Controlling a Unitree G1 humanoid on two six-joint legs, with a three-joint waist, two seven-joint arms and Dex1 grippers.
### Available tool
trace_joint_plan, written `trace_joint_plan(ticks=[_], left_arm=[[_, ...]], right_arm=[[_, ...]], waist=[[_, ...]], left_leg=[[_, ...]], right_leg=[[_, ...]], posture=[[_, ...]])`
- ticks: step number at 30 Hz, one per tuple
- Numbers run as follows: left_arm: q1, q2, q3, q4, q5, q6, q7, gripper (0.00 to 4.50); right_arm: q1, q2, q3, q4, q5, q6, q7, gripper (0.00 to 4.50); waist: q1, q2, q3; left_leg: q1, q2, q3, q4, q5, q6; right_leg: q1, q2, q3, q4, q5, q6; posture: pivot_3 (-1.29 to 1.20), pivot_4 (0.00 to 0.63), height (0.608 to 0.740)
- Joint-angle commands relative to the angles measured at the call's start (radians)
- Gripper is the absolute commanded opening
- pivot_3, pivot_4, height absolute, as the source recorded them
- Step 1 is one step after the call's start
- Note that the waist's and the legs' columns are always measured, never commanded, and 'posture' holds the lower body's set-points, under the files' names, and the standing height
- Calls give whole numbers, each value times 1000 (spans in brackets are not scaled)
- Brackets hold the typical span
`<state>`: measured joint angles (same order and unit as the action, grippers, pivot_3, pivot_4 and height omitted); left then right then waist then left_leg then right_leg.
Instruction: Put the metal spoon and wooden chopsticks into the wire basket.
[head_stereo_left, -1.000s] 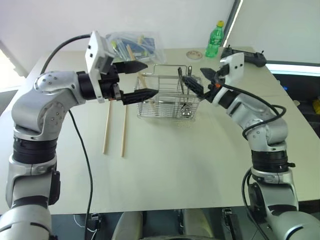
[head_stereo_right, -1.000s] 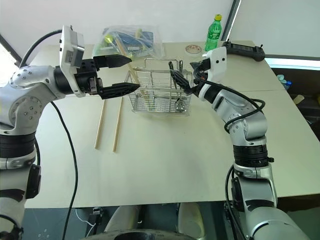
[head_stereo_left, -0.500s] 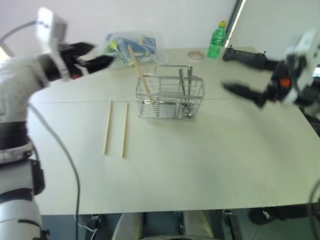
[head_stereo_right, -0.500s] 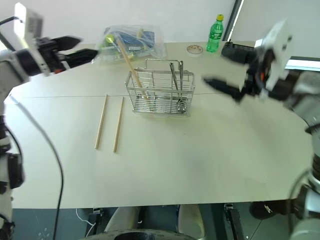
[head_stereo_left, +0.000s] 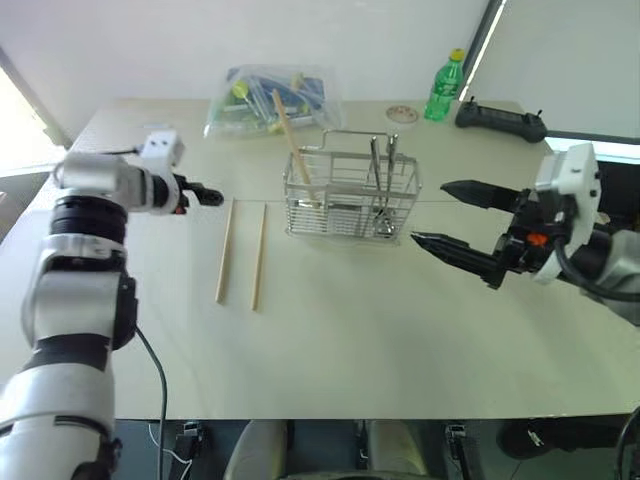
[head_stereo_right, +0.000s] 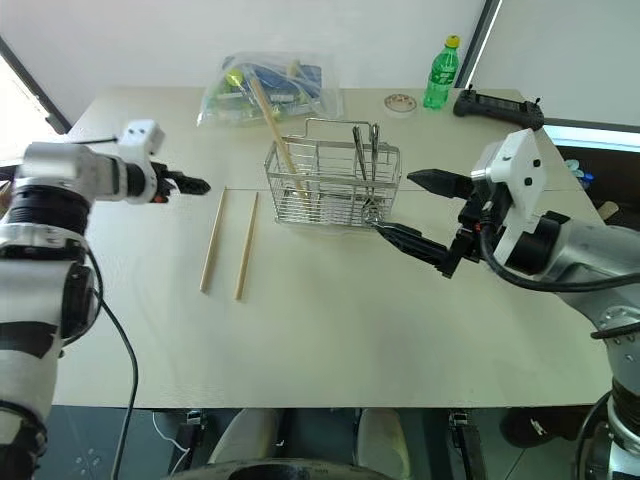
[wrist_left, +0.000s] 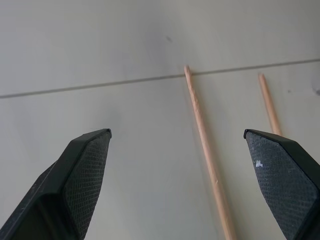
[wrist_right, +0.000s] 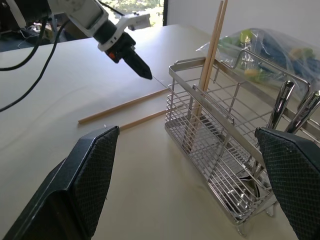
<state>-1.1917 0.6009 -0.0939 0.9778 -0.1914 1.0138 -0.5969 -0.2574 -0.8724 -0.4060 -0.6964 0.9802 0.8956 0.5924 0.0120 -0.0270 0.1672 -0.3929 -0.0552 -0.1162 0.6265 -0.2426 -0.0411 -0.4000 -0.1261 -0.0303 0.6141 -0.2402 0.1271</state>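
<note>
- right end effector (wrist_right: 187, 190): two black textured fingers (wrist_right: 85, 185) spread wide, nothing between them.
- wire basket (wrist_right: 225, 165): stands upright on the table (wrist_right: 60, 85), ahead of the fingers.
- wooden chopsticks: two (wrist_right: 210, 65) lean inside the basket at one end, tips above the rim; two more (wrist_right: 122, 105) lie flat on the table beside the basket, roughly parallel.
- metal spoon (wrist_right: 280, 107): upright in the basket's other end, beside a second shiny handle.
- left end effector (wrist_right: 135, 62): points down toward the table near the flat chopsticks, not touching them.
- clear plastic bag (wrist_right: 270, 47): behind the basket, colourful items inside.

Bare table (head_stereo_left: 330, 330) around two flat chopsticks (head_stereo_left: 241, 252); wire basket (head_stereo_left: 350, 195) beside.
</note>
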Motion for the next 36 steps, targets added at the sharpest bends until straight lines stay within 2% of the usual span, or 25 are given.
trace_joint_plan(ticks=[1, 9, 17, 20, 27, 36], left_arm=[[-59, -7, -10, 52, 57, -46, -5, 4500], [-89, -100, 8, 204, 125, -195, 15, 4500], [-93, -140, 30, 268, 156, -201, 44, 4500], [-92, -147, 65, 283, 142, -181, 64, 3635], [-102, -159, 111, 290, 147, -172, 90, 133], [-107, -149, 161, 291, 143, -155, 126, 53]], right_arm=[[13, 11, -7, -54, 20, -19, -44, 4458], [26, 31, 3, -90, 80, -16, -137, 4458], [25, 26, 2, -80, 86, -26, -180, 4458], [30, 27, 6, -81, 91, -30, -189, 4500], [56, 22, 12, -82, 78, -43, -187, 4500], [43, 22, 26, -58, 80, -57, -194, 4500]], waist=[[-4, 0, 0], [2, 0, 0], [2, 0, 0], [2, 0, 0], [3, 0, -1], [1, 0, -1]], left_leg=[[0, 0, 0, 0, 0, 0], [1, 0, 1, 2, -1, 1], [2, 0, 0, 4, 0, 1], [2, 0, 0, 4, 0, 1], [2, -1, 0, 4, 0, 1], [2, -1, 0, 4, 0, 1]], right_leg=[[-1, 0, 0, 0, 0, 0], [2, 0, 0, 0, 0, 0], [3, -1, 0, 0, 0, 1], [3, -1, 0, 0, 0, 1], [5, -2, 0, 0, 0, 2], [5, -2, 0, 0, 0, 3]], posture=[[0, 150, 690], [0, 150, 690], [0, 150, 690], [0, 150, 690], [0, 150, 690], [0, 150, 690]])
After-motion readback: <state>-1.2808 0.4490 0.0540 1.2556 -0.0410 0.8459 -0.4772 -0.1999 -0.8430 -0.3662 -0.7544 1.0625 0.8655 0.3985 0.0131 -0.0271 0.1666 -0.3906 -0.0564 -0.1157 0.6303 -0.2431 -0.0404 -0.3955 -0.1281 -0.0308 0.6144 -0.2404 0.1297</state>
